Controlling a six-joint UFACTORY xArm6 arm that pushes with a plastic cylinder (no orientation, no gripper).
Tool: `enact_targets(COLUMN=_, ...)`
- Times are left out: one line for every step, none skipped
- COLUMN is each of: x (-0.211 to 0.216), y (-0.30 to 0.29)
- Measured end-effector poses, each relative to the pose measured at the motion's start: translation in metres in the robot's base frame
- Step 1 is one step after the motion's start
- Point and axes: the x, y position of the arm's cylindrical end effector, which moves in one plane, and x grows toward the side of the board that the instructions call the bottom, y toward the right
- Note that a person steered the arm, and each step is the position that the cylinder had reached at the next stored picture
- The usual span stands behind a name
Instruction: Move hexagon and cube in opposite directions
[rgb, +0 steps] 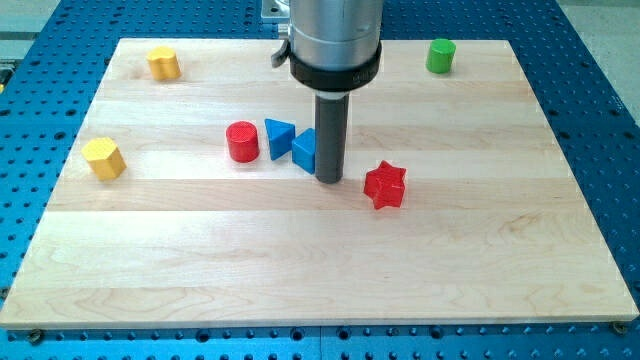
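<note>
My tip (329, 179) carries no gripper and touches the blue cube (304, 149) mid-frame; push rightward, away from the yellow hexagon block (103, 158) at left.

You're looking at a pale, smooth, matt wooden board (300, 250) with visible grain, set on a blue perforated metal table (600, 120). The ridged red plastic star (385, 185) and matt yellow plastic hexagon (103, 158) look rough-layered, and the dark matt rod rises to a glossy grey metal collar (336, 30).
</note>
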Motion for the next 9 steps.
enact_targets(x=0.004, y=-0.072)
enact_targets(x=-0.022, y=-0.097)
enact_targets(x=-0.022, y=-0.047)
enact_targets(x=-0.023, y=0.03)
enact_targets(x=-0.025, y=0.068)
enact_targets(x=-0.054, y=0.063)
enact_targets(x=-0.043, y=0.092)
enact_targets(x=-0.024, y=0.126)
enact_targets(x=0.013, y=0.155)
